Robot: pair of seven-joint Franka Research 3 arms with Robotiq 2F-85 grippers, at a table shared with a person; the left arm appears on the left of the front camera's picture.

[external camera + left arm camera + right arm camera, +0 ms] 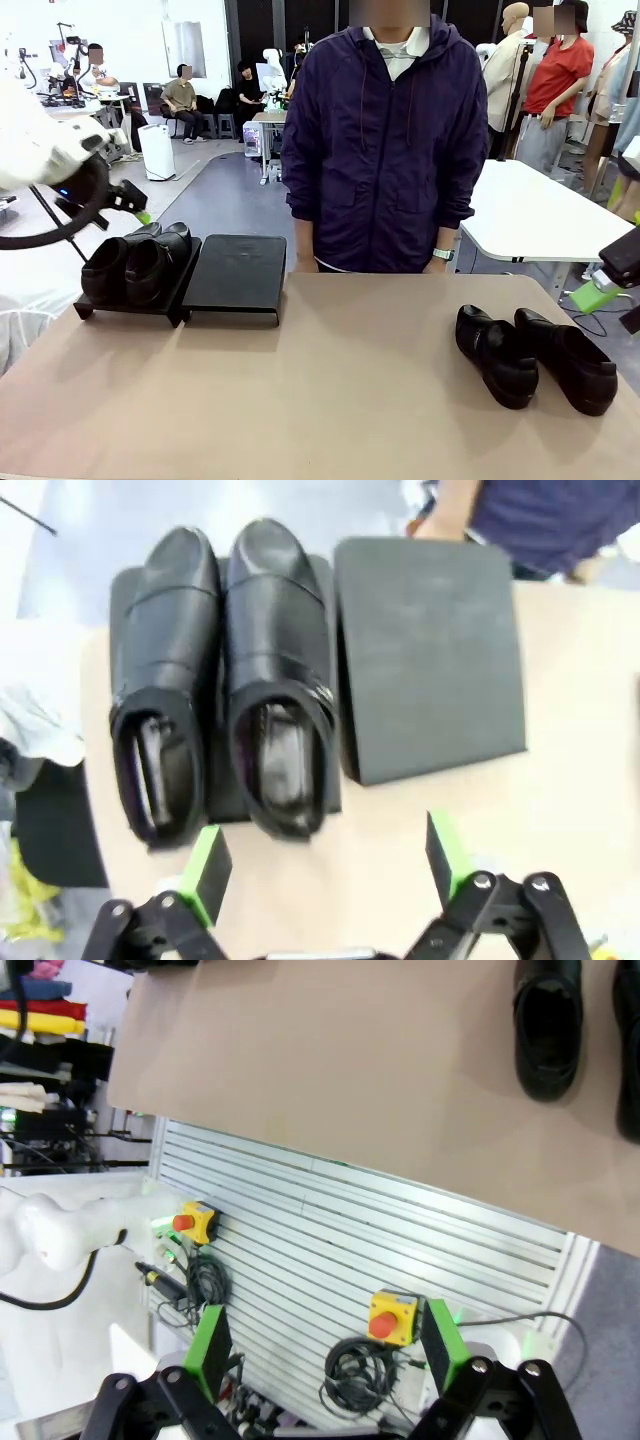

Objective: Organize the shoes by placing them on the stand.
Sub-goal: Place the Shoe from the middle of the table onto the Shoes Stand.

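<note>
Just ahead of the left claw [325, 855], the two low-cut black leather shoes [275, 670] are smooth with a dull sheen, and their insides look darker and matt. Beside them, the bare panel of the flat black stand [430, 660] is matt and faintly grainy. The beige tabletop [330, 400] beneath is smooth and matt. The claw's green pads [205, 870] look matt and rubbery.

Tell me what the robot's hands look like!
The left gripper and the right gripper are black, each with two bright green pads. The left arm is white and rounded, with a black cable looping under it.
</note>
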